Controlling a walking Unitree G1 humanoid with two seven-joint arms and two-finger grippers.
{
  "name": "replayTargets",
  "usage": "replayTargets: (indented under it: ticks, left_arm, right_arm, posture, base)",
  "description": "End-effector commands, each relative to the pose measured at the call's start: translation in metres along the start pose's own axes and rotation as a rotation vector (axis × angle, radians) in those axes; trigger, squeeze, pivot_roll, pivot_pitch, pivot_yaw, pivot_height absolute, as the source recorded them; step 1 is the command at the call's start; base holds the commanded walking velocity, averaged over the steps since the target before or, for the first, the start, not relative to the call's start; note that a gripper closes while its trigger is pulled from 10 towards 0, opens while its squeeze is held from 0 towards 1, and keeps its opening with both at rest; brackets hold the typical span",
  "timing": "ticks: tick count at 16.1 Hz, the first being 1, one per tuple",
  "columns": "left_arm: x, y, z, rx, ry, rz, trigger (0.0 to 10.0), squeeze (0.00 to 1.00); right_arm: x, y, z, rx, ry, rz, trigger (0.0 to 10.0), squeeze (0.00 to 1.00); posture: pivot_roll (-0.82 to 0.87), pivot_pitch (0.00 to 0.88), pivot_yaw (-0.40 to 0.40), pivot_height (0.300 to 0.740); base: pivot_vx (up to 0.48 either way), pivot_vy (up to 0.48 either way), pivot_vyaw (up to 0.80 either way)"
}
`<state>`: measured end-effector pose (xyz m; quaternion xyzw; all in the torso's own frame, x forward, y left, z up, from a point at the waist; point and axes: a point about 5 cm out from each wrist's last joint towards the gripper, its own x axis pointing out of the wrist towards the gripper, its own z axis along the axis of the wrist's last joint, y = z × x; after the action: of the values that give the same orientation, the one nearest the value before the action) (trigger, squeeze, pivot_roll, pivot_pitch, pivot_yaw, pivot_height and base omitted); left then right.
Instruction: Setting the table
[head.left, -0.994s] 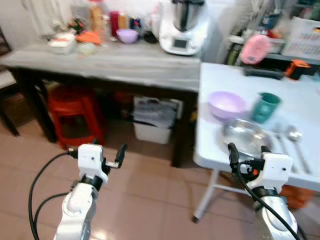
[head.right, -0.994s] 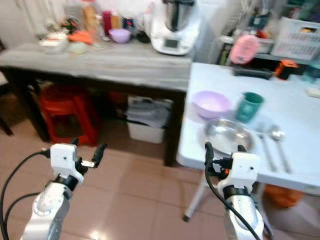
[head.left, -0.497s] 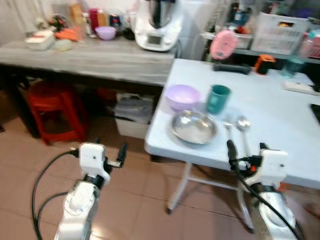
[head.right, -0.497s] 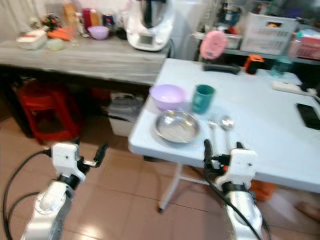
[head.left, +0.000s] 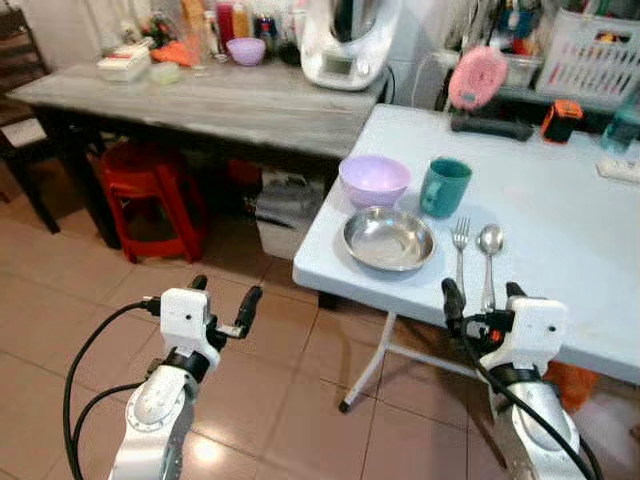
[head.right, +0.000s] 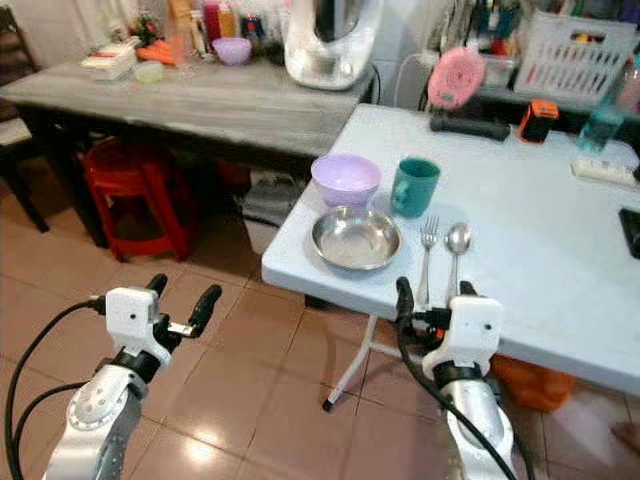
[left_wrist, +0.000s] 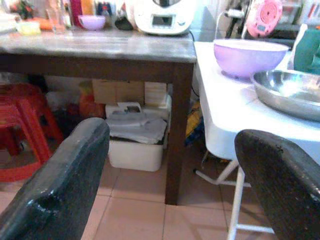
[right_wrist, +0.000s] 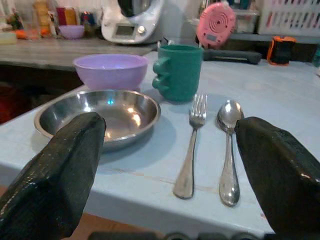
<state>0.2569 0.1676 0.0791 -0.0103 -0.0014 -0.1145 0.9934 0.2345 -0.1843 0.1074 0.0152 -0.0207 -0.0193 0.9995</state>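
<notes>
both the left gripper (head.left: 221, 306) and the right gripper (head.left: 478, 303) are held spread and empty, the right aimed at the silver metal fork (head.left: 460, 255), likely for reaching.

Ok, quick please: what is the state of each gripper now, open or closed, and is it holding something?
Left gripper: jaws open, holding nothing, out over the floor.
Right gripper: jaws open, holding nothing, at the table edge.
</notes>
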Motion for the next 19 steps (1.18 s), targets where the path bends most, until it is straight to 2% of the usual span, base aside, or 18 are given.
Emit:
replayTargets:
  ticks: [1, 11, 16, 19]
  left_arm:
    - [0.0011, -0.0016, 0.0027, -0.005, -0.009, -0.014, 10.0, 0.00]
    - [0.0017, -0.0065, 0.0014, -0.012, -0.006, -0.048, 10.0, 0.00]
    - [0.0010, -0.0081, -0.0006, -0.032, 0.001, -0.054, 10.0, 0.00]
    - [0.0006, -0.0083, -0.0016, -0.026, 0.005, -0.058, 10.0, 0.00]
  right_arm:
    - [0.0003, -0.0015, 0.0016, -0.010, -0.003, 0.001, 10.0, 0.00]
    - [-0.0018, -0.0015, 0.0016, -0.013, -0.001, -0.001, 10.0, 0.00]
    - [-0.0020, 0.0012, 0.0009, -0.008, 0.001, 0.005, 10.0, 0.00]
    - [-0.0025, 0.0024, -0.0006, -0.005, 0.007, 0.012, 10.0, 0.00]
  posture:
    - [-0.02, 0.000, -0.022, 0.740]
    - [-0.03, 0.000, -0.017, 0.740]
    - [-0.02, 0.000, -0.016, 0.740]
    - [-0.02, 0.000, -0.017, 0.740]
  base:
    - [0.274, 0.000, 0.00]
    - [0.297, 0.000, 0.00]
    - [0.000, 0.000, -0.71]
    - [0.000, 0.000, -0.14]
